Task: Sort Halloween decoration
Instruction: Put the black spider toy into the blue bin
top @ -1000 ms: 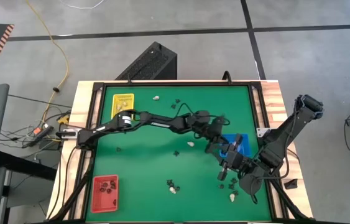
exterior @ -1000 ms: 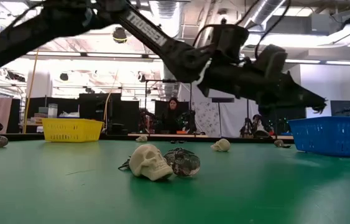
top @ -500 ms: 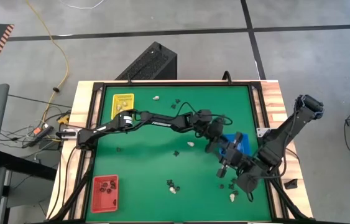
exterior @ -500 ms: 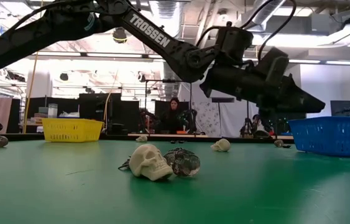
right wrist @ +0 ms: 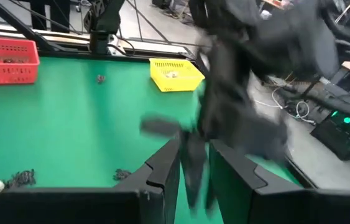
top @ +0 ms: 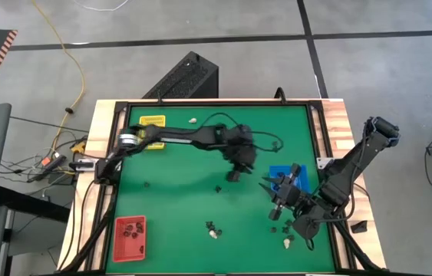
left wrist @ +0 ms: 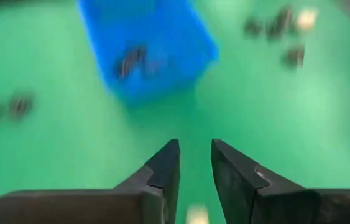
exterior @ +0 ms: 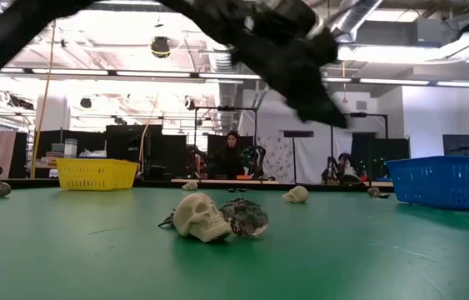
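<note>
Over the middle of the green table [top: 177, 199], the left tool [top: 233, 175] hung above the mat, its 2 fingers [left wrist: 165, 171] set a narrow gap apart with nothing between them. The right tool [top: 272, 192] sat by the blue tray [top: 298, 172] near the table's right edge, its fingers [right wrist: 162, 171] likewise slightly parted and empty. The Halloween decoration lay scattered: a cream skull [exterior: 198, 217] beside a dark trinket [exterior: 247, 217] toward the near edge, another cream piece [top: 192, 121] at the far edge next to the yellow tray [top: 153, 121], black bits [top: 219, 123] loose on the mat. Some pieces sat in the red tray [top: 130, 238] at the near left corner. A person [exterior: 232, 150] sat in the room beyond the table.
</note>
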`<state>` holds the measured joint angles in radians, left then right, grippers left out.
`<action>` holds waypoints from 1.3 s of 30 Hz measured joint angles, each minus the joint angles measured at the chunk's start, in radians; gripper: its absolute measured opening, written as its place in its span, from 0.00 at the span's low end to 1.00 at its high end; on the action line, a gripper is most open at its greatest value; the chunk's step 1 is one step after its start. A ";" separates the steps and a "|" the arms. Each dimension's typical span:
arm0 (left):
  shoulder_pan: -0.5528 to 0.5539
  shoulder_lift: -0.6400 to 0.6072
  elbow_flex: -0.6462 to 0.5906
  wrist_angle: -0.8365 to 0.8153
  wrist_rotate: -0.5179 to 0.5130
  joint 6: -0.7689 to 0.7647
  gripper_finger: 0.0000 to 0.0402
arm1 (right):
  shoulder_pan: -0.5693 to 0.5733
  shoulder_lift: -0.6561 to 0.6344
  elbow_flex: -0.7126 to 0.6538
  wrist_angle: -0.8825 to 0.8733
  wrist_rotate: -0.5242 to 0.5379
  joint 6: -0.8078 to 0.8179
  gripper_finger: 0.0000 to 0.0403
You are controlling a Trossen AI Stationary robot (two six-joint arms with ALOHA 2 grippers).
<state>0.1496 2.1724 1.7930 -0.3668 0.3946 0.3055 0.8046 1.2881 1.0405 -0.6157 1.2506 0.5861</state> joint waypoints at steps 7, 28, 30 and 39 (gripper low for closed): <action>-0.006 -0.442 -0.476 -0.014 -0.307 -0.040 0.13 | -0.004 0.000 0.000 -0.071 -0.187 0.125 0.29; -0.220 -1.225 -1.543 0.955 -0.383 -0.261 0.12 | -0.185 0.211 0.050 0.173 -0.971 0.599 0.29; -0.240 -1.257 -1.550 0.952 -0.381 -0.260 0.12 | -0.202 0.257 0.081 0.172 -1.036 0.605 0.29; -0.284 -1.304 -1.550 0.863 -0.380 -0.236 0.12 | -0.226 0.373 0.217 -0.162 -1.253 0.927 0.29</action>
<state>-0.1349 0.8688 0.2428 0.4958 0.0143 0.0696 0.5783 1.6609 1.2578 -0.7777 -0.0020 1.5133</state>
